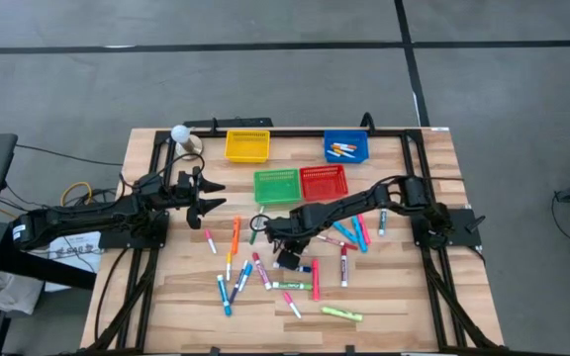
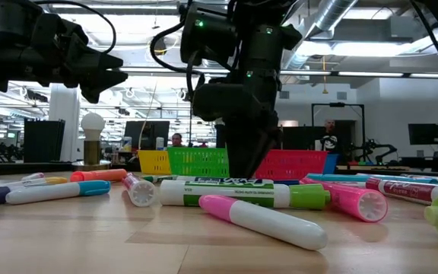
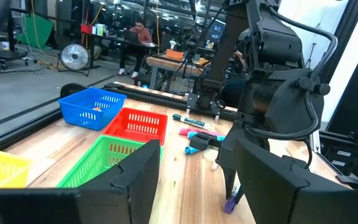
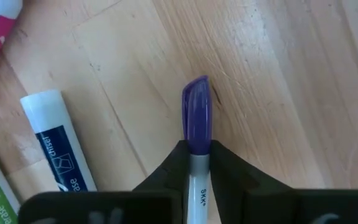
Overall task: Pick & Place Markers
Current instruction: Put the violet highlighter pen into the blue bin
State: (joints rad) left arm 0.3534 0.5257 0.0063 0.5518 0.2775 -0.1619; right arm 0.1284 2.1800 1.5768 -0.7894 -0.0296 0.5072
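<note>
Many markers (image 1: 265, 275) lie scattered on the wooden table (image 1: 166, 297) in front of the baskets, in pink, blue, orange, green and purple. My right gripper (image 1: 287, 259) stands over the middle of the scatter, pointing down. It is shut on a white-barrelled marker with a purple cap (image 4: 197, 112). The purple cap also shows under that gripper in the left wrist view (image 3: 232, 202). My left gripper (image 1: 211, 193) waits open and level above the table's left part, with nothing between its fingers (image 3: 135, 180). My right gripper pinches the marker between its two fingers where the purple cap meets the white barrel (image 4: 197, 154). The fingers come from above, pointing down, and lie across the marker. The cap sticks out past the fingers, close over the wood; whether it is lifted I cannot tell.
At the far side stand four mesh baskets: yellow (image 1: 246, 146), blue (image 1: 346, 147) with a few markers inside, green (image 1: 276, 185) and red (image 1: 324, 182). A white ball on a stand (image 1: 180, 133) sits at the far left. A white marker with a blue label (image 4: 51, 143) lies beside the held one.
</note>
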